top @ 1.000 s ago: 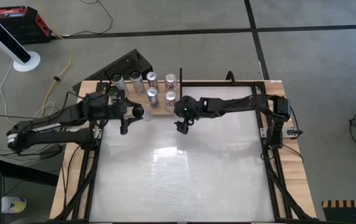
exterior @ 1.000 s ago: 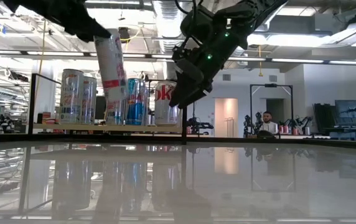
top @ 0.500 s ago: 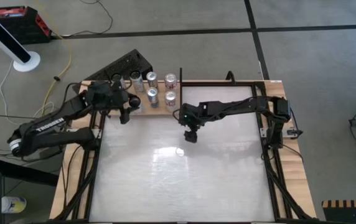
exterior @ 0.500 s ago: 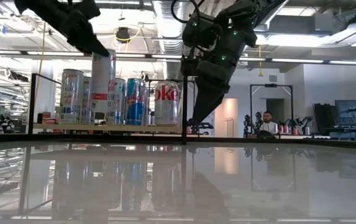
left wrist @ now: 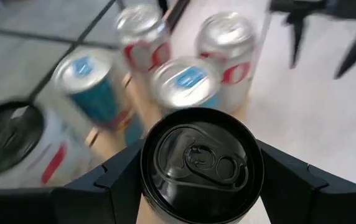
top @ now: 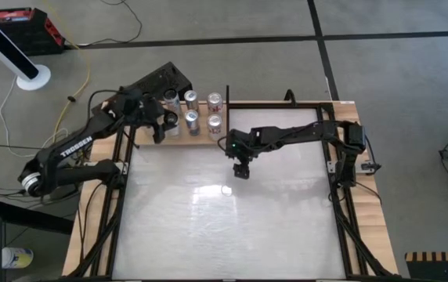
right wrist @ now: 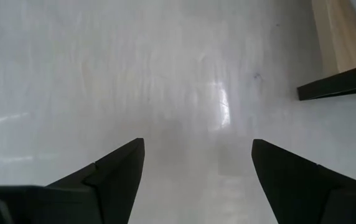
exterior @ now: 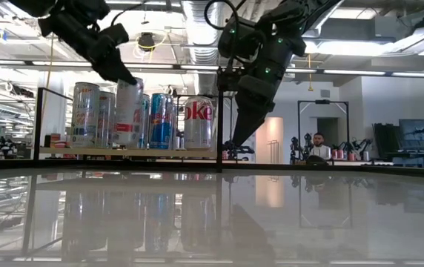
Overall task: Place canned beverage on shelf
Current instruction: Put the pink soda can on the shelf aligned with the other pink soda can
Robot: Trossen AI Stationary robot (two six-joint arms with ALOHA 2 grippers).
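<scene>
One can (left wrist: 201,165), black-lidded, sits clamped in the left end effector (top: 164,124) w/ long axis upright, directly over the shelf (top: 199,142) beside the standing cans (exterior: 166,121), so drop is straight down; right end effector (top: 242,168) splayed, empty, above bench (top: 224,227).

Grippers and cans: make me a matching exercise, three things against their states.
Things:
1. left gripper
2. right gripper
3. red-lettered can

States:
A. open, empty, above the white tabletop
B. standing at the shelf's end nearest the black upright
C. shut on the black-topped can, over the shelf

Pairs: 1-C, 2-A, 3-B
</scene>
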